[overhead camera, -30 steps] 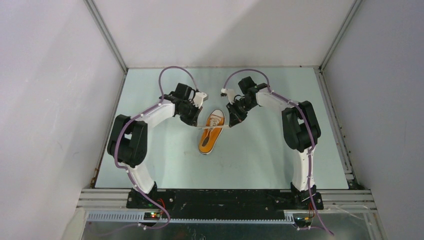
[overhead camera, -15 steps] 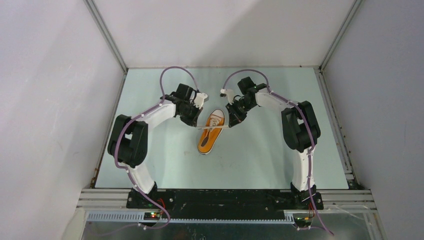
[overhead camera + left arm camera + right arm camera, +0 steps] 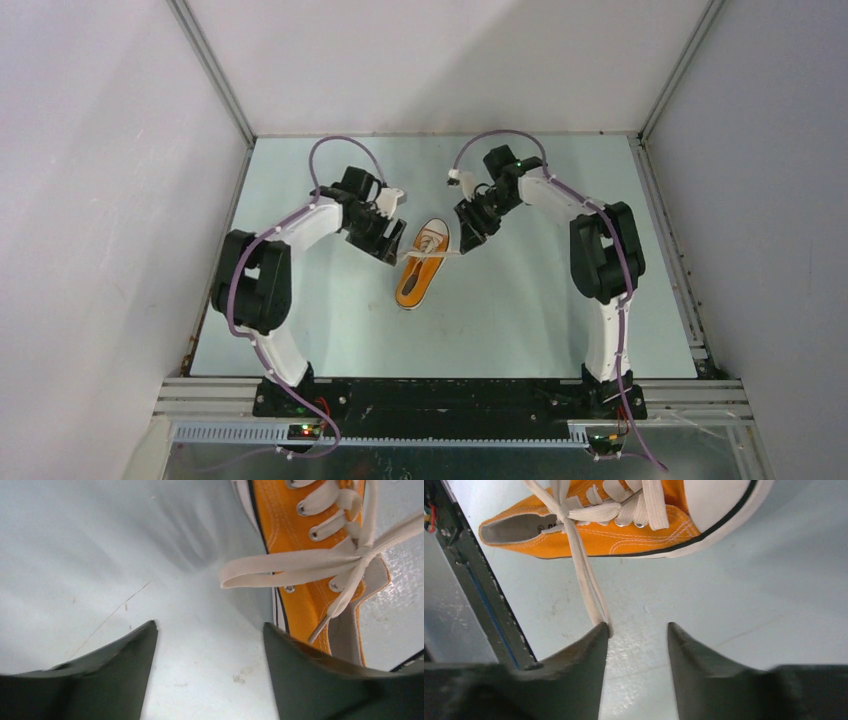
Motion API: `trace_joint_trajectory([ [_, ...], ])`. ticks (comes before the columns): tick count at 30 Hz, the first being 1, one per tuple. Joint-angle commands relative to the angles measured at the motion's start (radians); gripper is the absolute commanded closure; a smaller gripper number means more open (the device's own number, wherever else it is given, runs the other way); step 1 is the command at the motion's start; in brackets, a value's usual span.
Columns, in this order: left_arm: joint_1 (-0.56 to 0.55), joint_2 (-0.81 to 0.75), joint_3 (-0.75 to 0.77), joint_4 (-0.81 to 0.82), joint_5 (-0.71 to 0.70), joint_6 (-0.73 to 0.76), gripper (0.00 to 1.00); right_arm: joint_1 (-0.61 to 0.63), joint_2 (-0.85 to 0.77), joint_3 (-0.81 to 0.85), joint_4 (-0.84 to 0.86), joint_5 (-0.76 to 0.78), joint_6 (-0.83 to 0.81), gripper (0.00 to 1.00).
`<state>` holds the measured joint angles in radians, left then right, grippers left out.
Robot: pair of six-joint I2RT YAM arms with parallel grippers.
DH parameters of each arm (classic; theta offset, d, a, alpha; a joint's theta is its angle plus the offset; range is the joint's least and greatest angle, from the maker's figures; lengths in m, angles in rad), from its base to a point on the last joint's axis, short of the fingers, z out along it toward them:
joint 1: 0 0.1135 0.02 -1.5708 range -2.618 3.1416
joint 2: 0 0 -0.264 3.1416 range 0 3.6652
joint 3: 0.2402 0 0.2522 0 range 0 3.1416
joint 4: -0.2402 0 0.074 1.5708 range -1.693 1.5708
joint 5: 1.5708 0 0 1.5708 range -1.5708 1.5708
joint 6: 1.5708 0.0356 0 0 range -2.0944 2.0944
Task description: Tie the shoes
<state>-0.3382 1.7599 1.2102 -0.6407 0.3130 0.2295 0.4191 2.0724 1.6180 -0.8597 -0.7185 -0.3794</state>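
Shoe [image 3: 419, 266] is lying at centre of the top view on the table [image 3: 520, 320], laces [image 3: 295, 565] crossed. Left gripper [image 3: 210, 627] is gaping wide, holding nothing. Right gripper [image 3: 637, 627] is standing narrower, also unclamped, lace end touching one finger [image 3: 591, 647].

The orange sneaker [image 3: 416, 278] lies mid-frame on the table [image 3: 520, 320], white toe toward the top. The left gripper [image 3: 392, 248] flanks its left, the right gripper [image 3: 468, 242] its right. A lace [image 3: 436, 255] seems stretched between them.
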Motion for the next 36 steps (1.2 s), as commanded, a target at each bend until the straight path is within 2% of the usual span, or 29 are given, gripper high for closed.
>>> trace_joint_trajectory([
  [1,0.062,-0.049,0.115,-0.098,0.027,-0.052,0.03,-0.060,-0.111,0.107,-0.092,-0.036,0.002,0.42],
  [3,0.088,-0.072,0.165,-0.113,0.022,-0.076,0.01,-0.091,-0.145,0.127,-0.088,-0.030,0.030,0.29],
  [6,0.124,-0.114,0.263,-0.124,-0.036,-0.091,0.00,-0.144,-0.211,0.167,-0.053,0.014,0.074,0.03],
  [9,0.160,-0.175,0.363,-0.109,-0.053,-0.105,0.00,-0.183,-0.262,0.248,0.014,0.114,0.151,0.01],
  [11,0.186,-0.235,0.415,-0.038,-0.043,-0.129,0.00,-0.218,-0.280,0.313,0.056,0.136,0.210,0.01],
  [13,0.195,-0.315,0.379,0.129,-0.106,-0.176,0.00,-0.250,-0.297,0.359,0.121,0.188,0.310,0.01],
  [14,0.195,-0.369,0.293,0.269,-0.193,-0.238,0.00,-0.257,-0.305,0.362,0.166,0.239,0.342,0.00],
  [15,0.195,-0.394,0.242,0.321,-0.250,-0.291,0.00,-0.258,-0.317,0.362,0.182,0.347,0.410,0.00],
  [16,0.195,-0.420,0.134,0.373,-0.408,-0.433,0.00,-0.260,-0.321,0.353,0.201,0.425,0.455,0.00],
  [17,0.196,-0.418,0.096,0.365,-0.512,-0.502,0.00,-0.260,-0.331,0.341,0.209,0.451,0.467,0.00],
  [18,0.199,-0.388,0.065,0.291,-0.509,-0.564,0.00,-0.259,-0.336,0.306,0.221,0.474,0.475,0.00],
  [19,0.199,-0.365,0.066,0.248,-0.480,-0.564,0.00,-0.258,-0.348,0.284,0.225,0.515,0.487,0.00],
  [21,0.195,-0.351,0.044,0.187,-0.320,-0.565,0.00,-0.255,-0.373,0.213,0.229,0.561,0.500,0.00],
  [22,0.183,-0.389,-0.004,0.231,-0.237,-0.539,0.00,-0.254,-0.386,0.160,0.234,0.568,0.498,0.00],
  [28,0.148,-0.422,-0.026,0.234,-0.295,-0.467,0.00,-0.247,-0.462,0.026,0.259,0.574,0.496,0.00],
  [31,0.150,-0.416,0.079,0.213,-0.357,-0.388,0.00,-0.246,-0.445,0.086,0.254,0.599,0.489,0.00],
  [34,0.151,-0.422,0.200,0.239,-0.440,-0.207,0.00,-0.248,-0.412,0.243,0.232,0.633,0.482,0.01],
  [36,0.151,-0.417,0.272,0.255,-0.467,-0.048,0.00,-0.249,-0.404,0.286,0.234,0.635,0.474,0.00],
])
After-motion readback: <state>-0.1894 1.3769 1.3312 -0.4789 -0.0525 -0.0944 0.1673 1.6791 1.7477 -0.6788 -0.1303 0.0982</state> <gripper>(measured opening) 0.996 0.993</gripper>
